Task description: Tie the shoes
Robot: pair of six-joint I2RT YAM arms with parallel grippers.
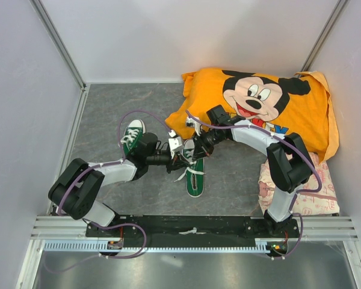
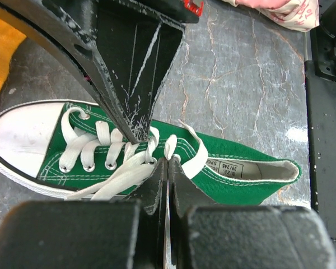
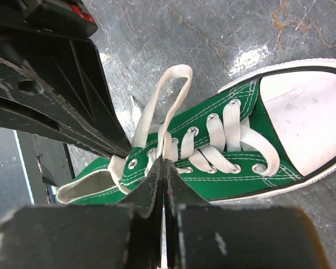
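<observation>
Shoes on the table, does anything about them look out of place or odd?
The pair is split: one shoe sits apart beside the left arm, laces loose; the other shoe lies mid-table, a lace loop standing up from the right arm's shut fingers. Nothing looks damaged.

You look down on a grey, marble-veined tabletop (image 1: 108, 114) boxed in by plain white walls: a back wall (image 1: 186, 36), a left wall (image 1: 24, 108) and a right wall (image 1: 355, 90). Slim aluminium posts (image 1: 59, 43) run up the two back corners. Toward the far right you see an orange Mickey Mouse cloth (image 1: 204, 90), and a pink patterned cloth (image 1: 322, 192) lies just beside it, nearer you. A silver slotted rail (image 1: 60, 227) crosses the near edge. Light leaves pale glare patches (image 3: 249, 59) on the stone-look surface.
</observation>
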